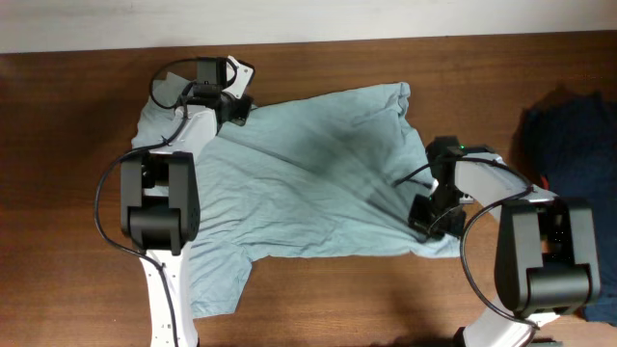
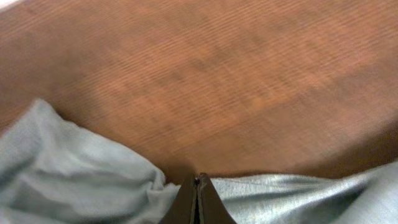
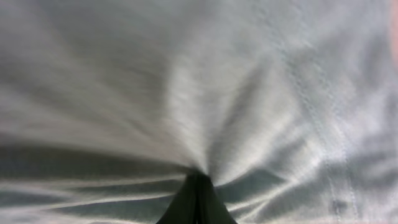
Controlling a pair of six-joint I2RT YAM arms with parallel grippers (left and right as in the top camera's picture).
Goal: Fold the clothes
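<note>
Right wrist: creases fan out ahead of right gripper (image 3: 198, 180), clamped on T-shirt (image 3: 186, 74); left gripper (image 2: 198, 186) pinches its edge. We're prob. tensioning cloth for folding.

Pale mint shirt (image 1: 318, 183) on a red-brown counter (image 1: 386, 299).
Shirt's plain all over; counter shows fine wood grain; off right, a navy garment (image 1: 569, 135) with a red spot.

Soft, even light falls on the desk (image 1: 318, 299) from above, leaving a faint shadow across the middle of the T-shirt (image 1: 308, 202). Both wrist views are blurred: wood grain smeared, fabric streaky.
</note>
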